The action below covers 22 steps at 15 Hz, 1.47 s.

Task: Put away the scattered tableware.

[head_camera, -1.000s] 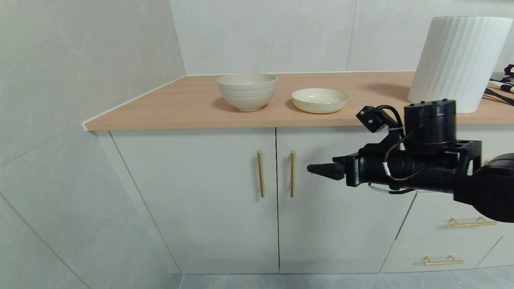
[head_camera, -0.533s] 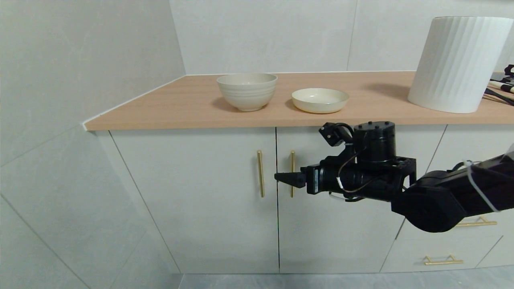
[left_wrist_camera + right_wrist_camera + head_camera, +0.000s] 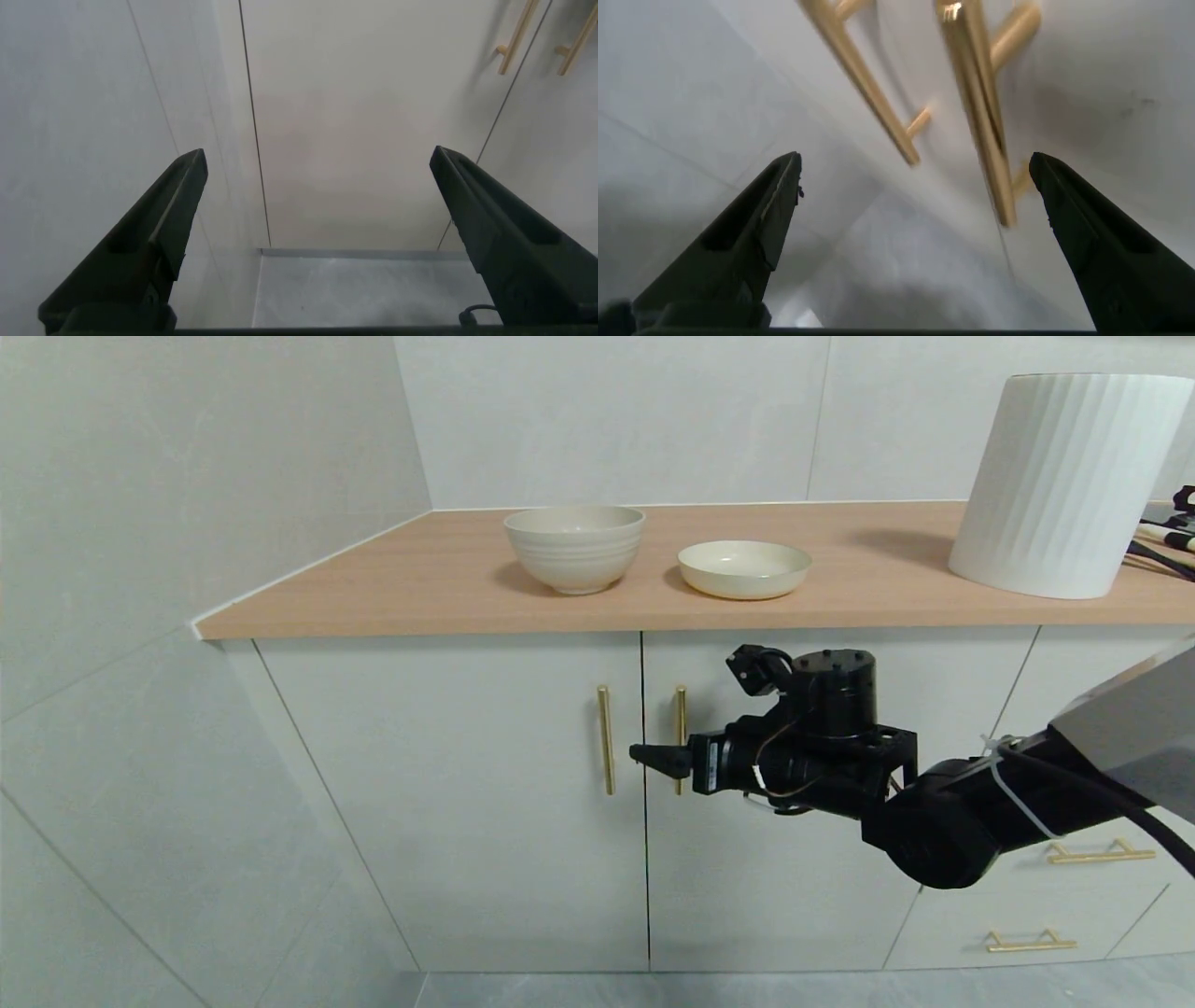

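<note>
Farthest left and low down: left gripper (image 3: 318,245), jaws wide apart with nothing between them, aimed at the pale left cabinet door (image 3: 374,121) and the strip of grey floor (image 3: 355,280) at its foot.

Up on the wooden tabletop (image 3: 373,593), toward its left end: cream ribbed bowl (image 3: 574,548), upright on its base, mouth to the ceiling. Round, so no long axis to speak of. Well apart from both grippers.

Below the tabletop edge, on the left door: brass handle (image 3: 606,739), long axis vertical. Just to its right, at the seam between the two doors: right gripper (image 3: 656,758), held level, long axis horizontal, pointing toward the robot's left. Jaws spread wide in the right wrist view, clamped on nothing, both handles close ahead of them. In the head view, gripper across the front of the second brass handle (image 3: 681,709), also vertical, on the right door. Touching it or not: cannot tell.

Back on the tabletop, right of the bowl and apart from it: shallow cream dish (image 3: 744,568), flat on its base, hollow upward, likewise round.

Farther right, toward the wall: tall white ribbed container (image 3: 1069,485), standing upright. At the extreme right edge: a few utensil handles (image 3: 1167,537) lying on the tabletop. Beneath, on the drawer fronts: two horizontal brass pulls (image 3: 1102,852), one above the other.
</note>
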Available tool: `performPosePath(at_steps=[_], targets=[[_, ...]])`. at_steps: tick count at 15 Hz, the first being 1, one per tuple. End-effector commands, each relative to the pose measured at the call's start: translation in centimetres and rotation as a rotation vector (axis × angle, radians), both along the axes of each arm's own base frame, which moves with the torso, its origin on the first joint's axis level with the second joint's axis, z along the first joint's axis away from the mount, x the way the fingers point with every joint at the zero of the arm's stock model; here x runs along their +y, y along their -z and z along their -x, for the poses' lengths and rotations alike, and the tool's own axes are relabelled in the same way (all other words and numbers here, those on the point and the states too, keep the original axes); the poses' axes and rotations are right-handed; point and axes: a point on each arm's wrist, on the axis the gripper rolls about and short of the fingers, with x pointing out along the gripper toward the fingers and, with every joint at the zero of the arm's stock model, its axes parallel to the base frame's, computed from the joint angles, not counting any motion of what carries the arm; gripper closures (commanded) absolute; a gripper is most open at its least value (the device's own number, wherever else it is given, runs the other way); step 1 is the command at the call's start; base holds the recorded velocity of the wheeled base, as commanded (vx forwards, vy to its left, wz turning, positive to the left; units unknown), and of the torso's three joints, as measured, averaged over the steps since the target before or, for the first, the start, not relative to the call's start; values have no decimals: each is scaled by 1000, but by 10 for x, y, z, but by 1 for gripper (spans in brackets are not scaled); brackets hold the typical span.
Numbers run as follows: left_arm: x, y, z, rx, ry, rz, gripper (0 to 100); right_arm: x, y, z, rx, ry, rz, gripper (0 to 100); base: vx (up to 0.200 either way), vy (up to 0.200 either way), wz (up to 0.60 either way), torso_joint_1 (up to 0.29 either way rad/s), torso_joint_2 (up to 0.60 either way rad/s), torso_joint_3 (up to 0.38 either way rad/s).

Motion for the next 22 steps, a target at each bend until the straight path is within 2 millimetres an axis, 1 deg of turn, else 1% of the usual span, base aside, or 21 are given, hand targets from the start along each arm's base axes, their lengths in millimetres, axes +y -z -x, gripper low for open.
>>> performPosePath(at_steps=[1,6,17,18,22], targets=[[0,0,0,0,0,0,0,2,5,-2,12,2,-11,0,0,0,0,0,0,0],[0,0,0,0,0,0,0,9,11,-2,25,-8,-20,0,0,0,0,0,0,0],[0,0,0,0,0,0,0,19,7,5,28,-27,-84,0,0,0,0,0,0,0],[0,0,0,0,0,0,0,19,6,6,30,-29,-83,0,0,0,0,0,0,0],[0,0,0,0,0,0,0,25,1,25,34,-70,-81,0,0,0,0,0,0,0]])
